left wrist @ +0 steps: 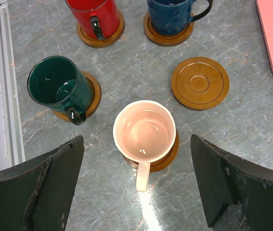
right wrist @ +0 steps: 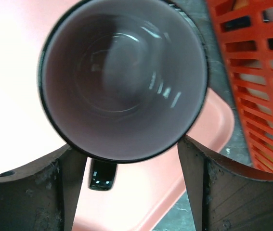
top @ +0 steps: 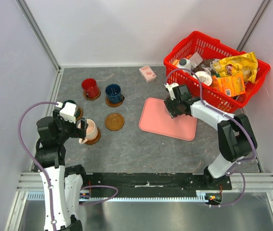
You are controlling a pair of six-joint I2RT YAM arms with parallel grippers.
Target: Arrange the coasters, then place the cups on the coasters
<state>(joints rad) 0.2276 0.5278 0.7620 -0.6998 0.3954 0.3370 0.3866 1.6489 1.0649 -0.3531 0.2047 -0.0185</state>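
Several cups stand on brown coasters at the left: a red cup (left wrist: 94, 17), a navy cup (left wrist: 171, 14), a dark green cup (left wrist: 59, 86) and a cream cup (left wrist: 144, 131). One coaster (left wrist: 200, 83) lies bare to the right of them. My left gripper (left wrist: 138, 187) hangs open above the cream cup's handle, touching nothing. The black cup (right wrist: 124, 79) stands upright on the pink tray (right wrist: 141, 202). My right gripper (right wrist: 130, 147) is closing its fingers on it, with the handle between them. From above, the right gripper (top: 171, 107) hides that cup.
A red basket (top: 237, 103) full of packets stands at the back right, close beside the tray (top: 184, 129); its wall (right wrist: 256, 72) is just right of my right fingers. A small pink-and-white box (top: 147, 73) lies at the back. Side walls enclose the table.
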